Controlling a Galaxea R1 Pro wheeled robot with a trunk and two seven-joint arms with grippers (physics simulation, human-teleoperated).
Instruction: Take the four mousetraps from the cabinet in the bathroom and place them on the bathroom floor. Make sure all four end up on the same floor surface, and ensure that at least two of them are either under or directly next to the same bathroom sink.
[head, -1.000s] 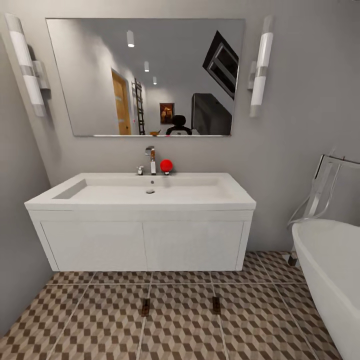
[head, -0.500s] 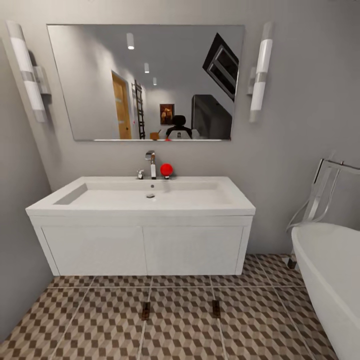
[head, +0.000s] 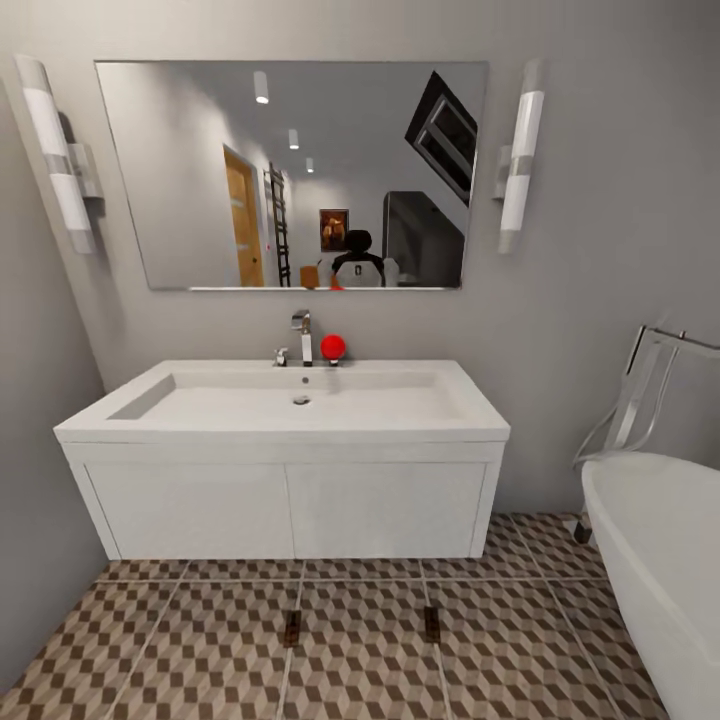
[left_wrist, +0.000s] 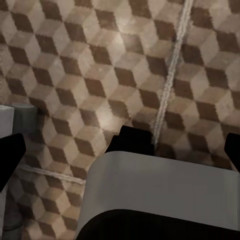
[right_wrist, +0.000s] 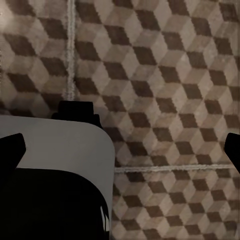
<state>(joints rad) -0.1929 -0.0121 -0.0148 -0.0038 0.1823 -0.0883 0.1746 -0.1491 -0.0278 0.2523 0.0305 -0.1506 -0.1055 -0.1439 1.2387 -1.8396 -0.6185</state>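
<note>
Now we see two mousetraps (head: 291, 628) (head: 432, 622) on the tiled floor (head: 520, 640) just before the sink (head: 300, 400), while both our grippers (left_wrist: 120, 150) (right_wrist: 120, 145) hang spread wide over bare tiles, nothing held.

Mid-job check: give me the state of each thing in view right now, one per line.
Two mousetraps: flat on the bathroom floor, just in front of the vanity, apart from each other.
Vanity doors: both shut.
Bathroom sink: basin empty, tap not running.
Left gripper: open, empty.
Right gripper: open, empty.
</note>
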